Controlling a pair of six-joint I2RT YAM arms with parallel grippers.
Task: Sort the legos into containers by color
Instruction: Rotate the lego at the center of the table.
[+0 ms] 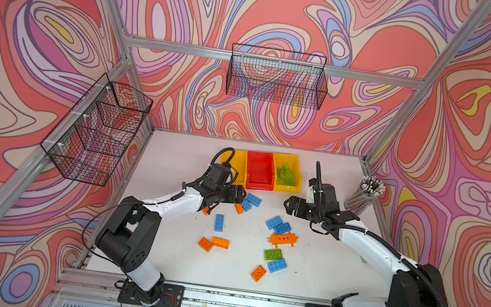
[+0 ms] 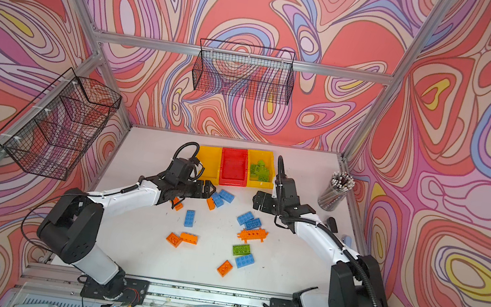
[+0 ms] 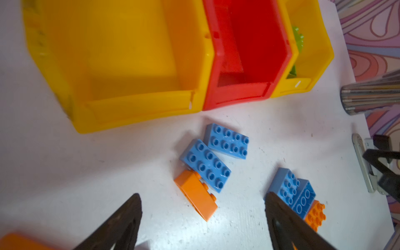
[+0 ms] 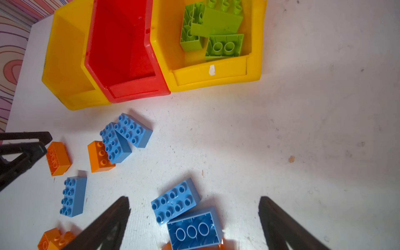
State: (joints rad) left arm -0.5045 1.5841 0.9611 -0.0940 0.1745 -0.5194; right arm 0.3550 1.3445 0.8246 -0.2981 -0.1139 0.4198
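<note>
Red open-top plastic bin (image 1: 259, 171): middle of the joined row; its bare floor shows in both wrist views.
Left yellow plastic bin (image 3: 138, 104): joined to the red bin on the left arm's side; bare floor.
Right yellow plastic bin (image 4: 207, 72): joined to the red bin's other side; holds piled lime green studded bricks (image 4: 216, 26), some underside up.
Loose legos: two touching blue bricks (image 1: 250, 202) lie just in front of the red bin, with an orange brick (image 1: 239, 209) against them. More blue and orange ones, a long pronged orange piece (image 1: 283, 239) and one loose green brick (image 1: 272, 254) lie farther from it.
Left gripper (image 1: 242, 193): jaws spread, holding nothing, near the red bin's front, beside the blue pair.
Right gripper (image 1: 287, 205): jaws spread wide, holding nothing, in front of the right yellow plastic bin.
Top views only: the loose green brick.
Right wrist view: most of the green pile; the left wrist view shows only a green sliver past the red bin's wall.
</note>
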